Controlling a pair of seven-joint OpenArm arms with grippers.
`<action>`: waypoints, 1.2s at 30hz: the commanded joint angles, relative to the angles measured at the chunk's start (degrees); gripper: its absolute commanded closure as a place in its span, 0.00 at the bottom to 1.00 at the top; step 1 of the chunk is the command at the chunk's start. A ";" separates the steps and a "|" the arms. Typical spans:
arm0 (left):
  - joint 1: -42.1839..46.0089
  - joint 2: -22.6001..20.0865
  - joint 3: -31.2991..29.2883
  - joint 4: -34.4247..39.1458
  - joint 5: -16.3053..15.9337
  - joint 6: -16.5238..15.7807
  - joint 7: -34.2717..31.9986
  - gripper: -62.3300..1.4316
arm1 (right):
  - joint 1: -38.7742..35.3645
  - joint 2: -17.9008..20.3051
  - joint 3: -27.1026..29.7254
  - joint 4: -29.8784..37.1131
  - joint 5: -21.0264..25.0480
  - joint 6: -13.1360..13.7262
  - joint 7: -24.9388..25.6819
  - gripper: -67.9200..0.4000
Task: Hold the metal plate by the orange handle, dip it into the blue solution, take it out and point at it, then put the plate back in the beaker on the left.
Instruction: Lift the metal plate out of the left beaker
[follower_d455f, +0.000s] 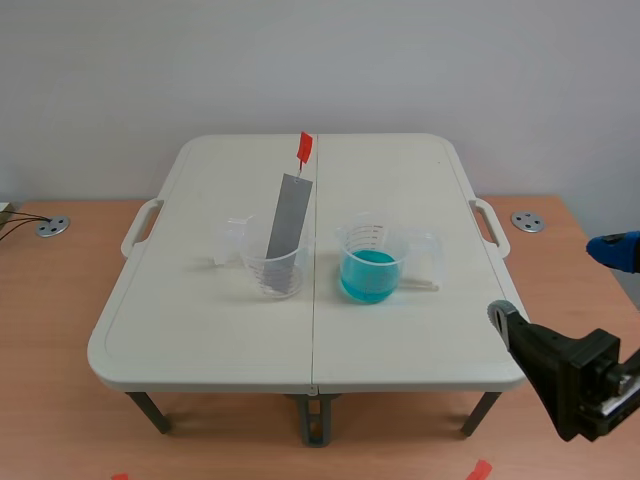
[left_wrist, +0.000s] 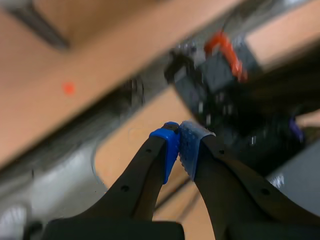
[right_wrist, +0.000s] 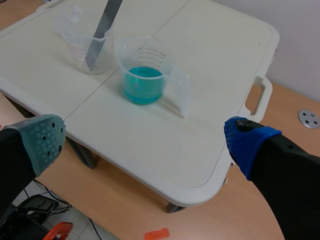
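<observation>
White table (follower_d455f: 200, 340) stands on a wooden desk top, before a pale wall. Over its near corner the right gripper (right_wrist: 145, 142) hangs with its fingers wide apart and nothing between them. Ahead of it, not yet close, is the beaker (right_wrist: 144, 55) with the blue solution (right_wrist: 144, 86). Beyond that one and a little to the side, the second beaker (right_wrist: 82, 45) holds the plate (right_wrist: 102, 30). The plate has its low end in this beaker and leans on the rim, and its orange handle (follower_d455f: 304, 148) is at the top end, higher than everything else on the table. The left gripper (left_wrist: 179, 146) has its pads pressed together on nothing and faces floor and dark, blurred equipment; no beaker is in its sight. I judge the plate to be thin, stiff and light, with smooth faces that may slip, so the small handle should be pinched flat on both sides. Both beakers seem to be light plastic, so lifting along the lean should avoid tipping them.
</observation>
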 joint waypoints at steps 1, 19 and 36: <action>-0.94 0.28 1.07 -1.90 -0.39 0.00 -0.92 0.95 | 1.25 -0.02 0.07 0.85 0.42 0.02 0.90 0.02; -15.17 1.66 13.33 -32.20 1.55 -0.20 -5.09 0.95 | 9.75 -1.90 -2.38 0.39 1.88 1.36 -0.79 0.02; -22.25 6.84 19.28 -48.61 4.59 -0.22 -10.38 0.95 | 26.56 -3.82 -12.37 -7.26 2.69 1.27 -5.64 0.02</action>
